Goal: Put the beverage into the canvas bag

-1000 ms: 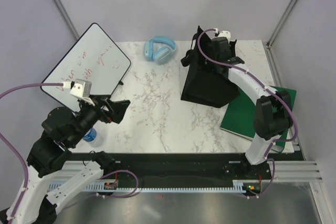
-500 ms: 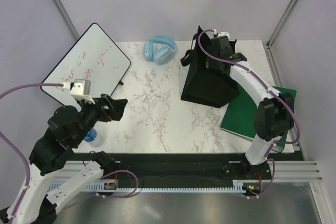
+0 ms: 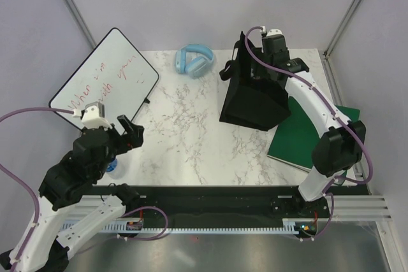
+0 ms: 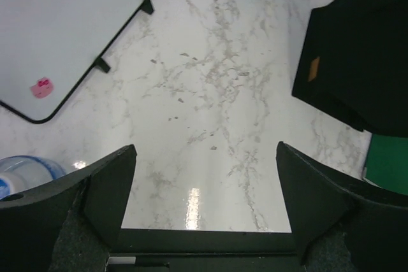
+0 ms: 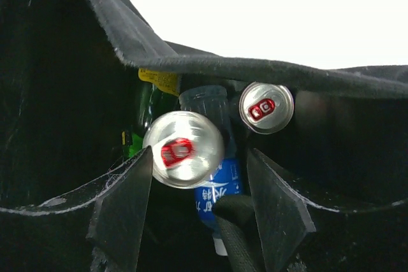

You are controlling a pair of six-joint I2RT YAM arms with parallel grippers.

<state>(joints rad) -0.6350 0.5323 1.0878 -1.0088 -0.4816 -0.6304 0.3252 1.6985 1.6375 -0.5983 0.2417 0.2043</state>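
The black canvas bag (image 3: 255, 103) stands at the back right of the table. My right gripper (image 3: 262, 68) hovers over its mouth, open; in the right wrist view (image 5: 201, 202) its fingers stand wide apart. Between and below them a silver can with a red tab (image 5: 183, 149) looks blurred and free of the fingers. Inside the bag (image 5: 51, 93) lie a second can (image 5: 266, 107), a blue-labelled bottle (image 5: 217, 189) and a green bottle (image 5: 143, 119). My left gripper (image 3: 131, 133) is open and empty, beside a clear water bottle (image 3: 111, 165), which also shows in the left wrist view (image 4: 25, 170).
A whiteboard (image 3: 105, 78) with red writing leans at the back left. Blue headphones (image 3: 193, 60) lie at the back centre. A flat green book (image 3: 306, 138) lies right of the bag. A black bag handle strap (image 5: 239, 234) crosses under the right fingers.
My left arm has pulled back toward the near left, closer to the water bottle. My right gripper has shifted slightly back and up over the bag's mouth.
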